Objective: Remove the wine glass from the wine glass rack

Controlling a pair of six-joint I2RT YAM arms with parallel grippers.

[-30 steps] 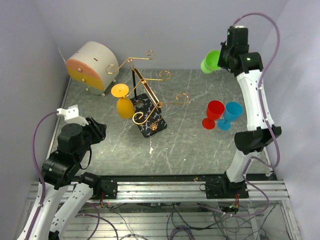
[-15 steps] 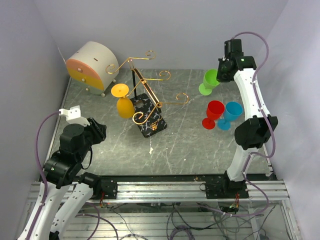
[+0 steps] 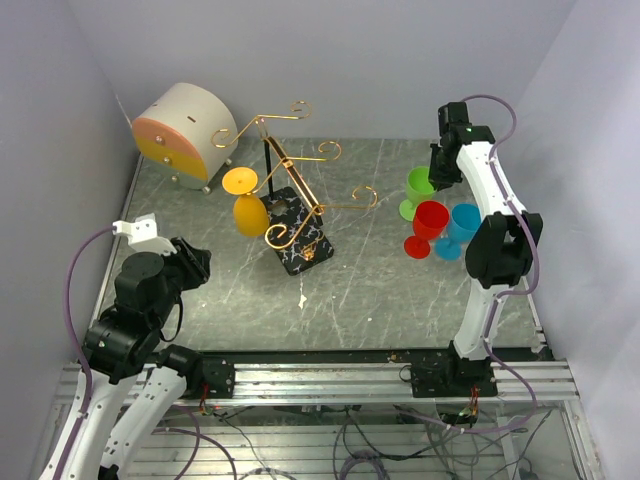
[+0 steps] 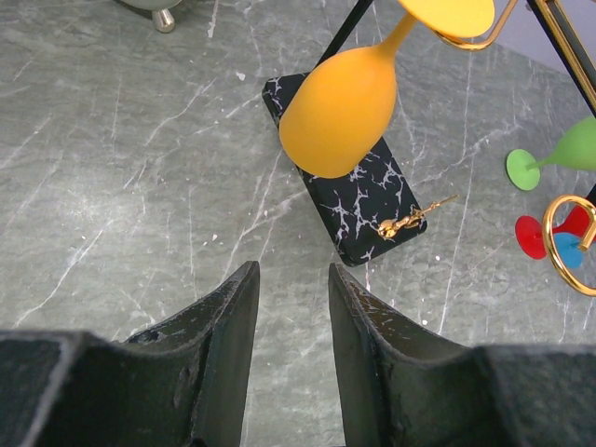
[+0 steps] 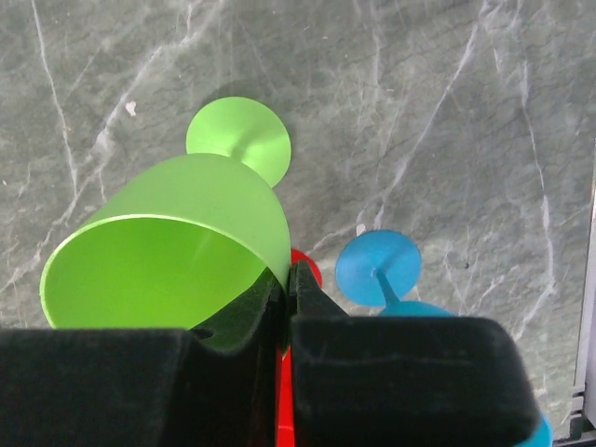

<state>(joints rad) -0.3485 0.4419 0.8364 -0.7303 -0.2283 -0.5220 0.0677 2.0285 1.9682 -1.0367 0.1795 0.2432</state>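
An orange glass (image 3: pixel 250 213) hangs bowl-down from an arm of the rack (image 3: pixel 300 243), to the left of the marble base and untouched. The left jaws, parted a little and holding nothing, point at it from well short. Across the surface (image 3: pixel 370 290), the right jaws pinch the rim of a tilted green glass (image 3: pixel 420 187), just beside a red glass (image 3: pixel 431 218) and a blue glass (image 3: pixel 466 218) — whether its foot touches down cannot be told.

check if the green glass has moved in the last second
Yes. Pinched in the right tool, the green glass has come lower in the top view, closing on the unmoved red glass, ending beside it.
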